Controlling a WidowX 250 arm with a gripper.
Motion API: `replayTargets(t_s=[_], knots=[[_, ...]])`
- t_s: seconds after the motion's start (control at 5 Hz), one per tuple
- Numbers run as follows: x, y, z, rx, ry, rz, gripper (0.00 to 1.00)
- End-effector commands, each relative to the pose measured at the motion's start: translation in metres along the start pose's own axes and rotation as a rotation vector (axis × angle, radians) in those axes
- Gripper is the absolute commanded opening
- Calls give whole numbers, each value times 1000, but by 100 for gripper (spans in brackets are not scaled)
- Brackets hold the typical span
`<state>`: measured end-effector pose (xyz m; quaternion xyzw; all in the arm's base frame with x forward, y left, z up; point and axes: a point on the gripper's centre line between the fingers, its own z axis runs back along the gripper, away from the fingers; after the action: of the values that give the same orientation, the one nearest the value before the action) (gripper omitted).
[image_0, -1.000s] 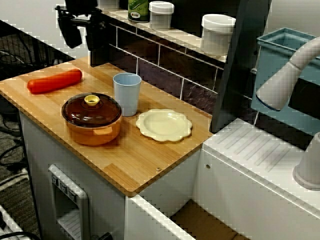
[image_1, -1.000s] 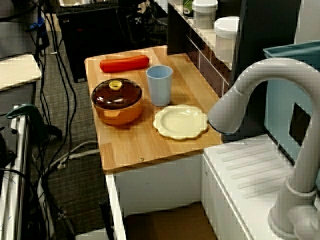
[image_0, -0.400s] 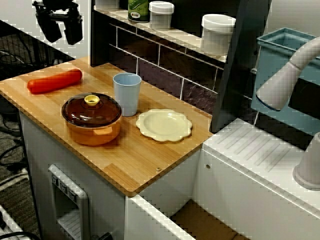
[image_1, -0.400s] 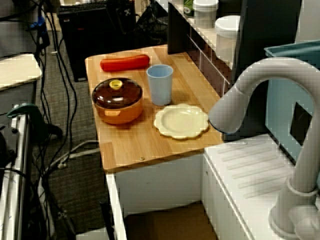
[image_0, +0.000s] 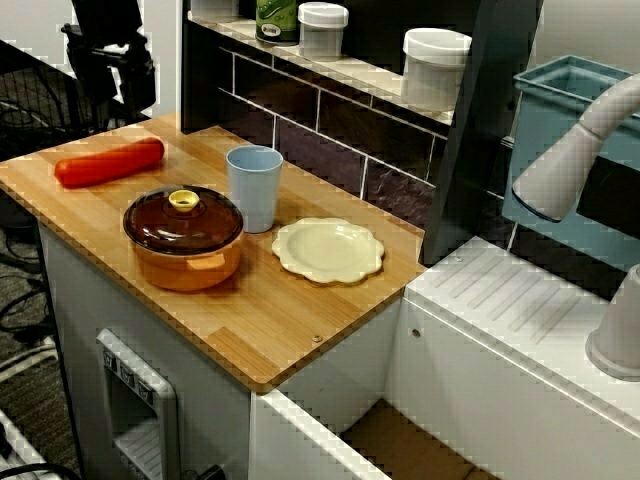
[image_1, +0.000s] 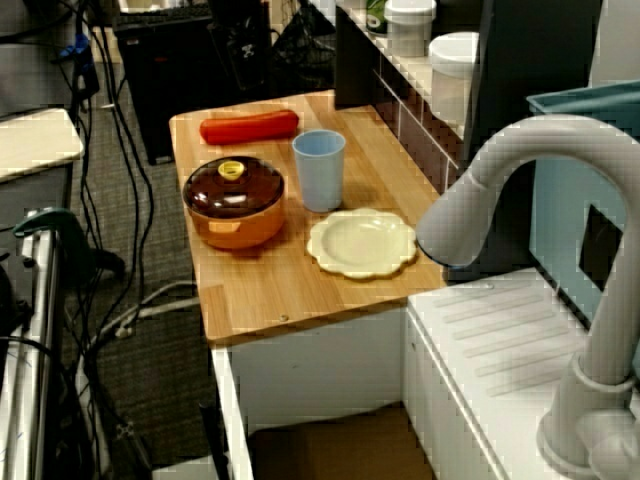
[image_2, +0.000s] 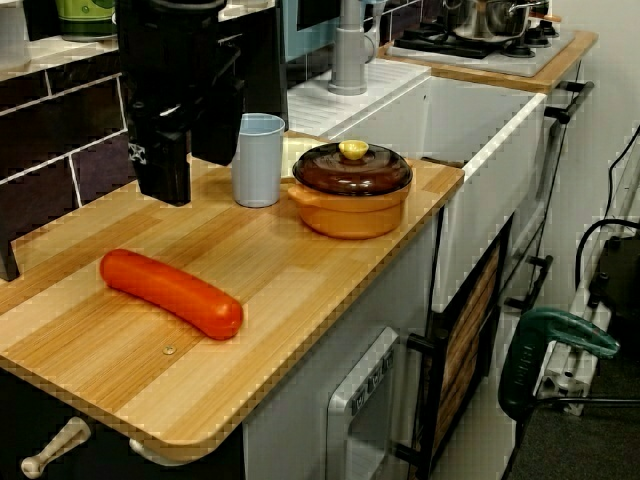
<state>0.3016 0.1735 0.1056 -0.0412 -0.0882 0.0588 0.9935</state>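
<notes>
In the view from the counter's end, my black gripper (image_2: 195, 160) hangs open and empty over the back of the wooden counter (image_2: 300, 290). It is just left of a light blue cup (image_2: 259, 160) and above and behind a red sausage (image_2: 170, 292). In the front view the gripper (image_0: 112, 85) is at the top left, beyond the sausage (image_0: 108, 162). It touches nothing. An orange pot with a brown lid (image_0: 183, 235) stands in front of the cup (image_0: 254, 187), and a cream scalloped plate (image_0: 328, 250) lies to the right.
A tiled wall with a shelf of jars (image_0: 435, 65) runs along the back. A dark post (image_0: 470, 150) ends the counter. Beyond it are a white sink top (image_0: 520, 310), a grey faucet (image_1: 500, 190) and a blue bin (image_0: 560, 110). Cables (image_1: 120, 200) cover the floor.
The gripper has moved left, away from the shelf's end, and has come down a little over the counter's far left corner. Nothing on the counter has moved.
</notes>
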Motion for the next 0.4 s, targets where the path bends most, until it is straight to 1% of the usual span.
replayTargets(t_s=[0.0,0.2], knots=[[-5,15,-7,32,-15,-132,100],[-10,19,-16,76,-26,-169,100]])
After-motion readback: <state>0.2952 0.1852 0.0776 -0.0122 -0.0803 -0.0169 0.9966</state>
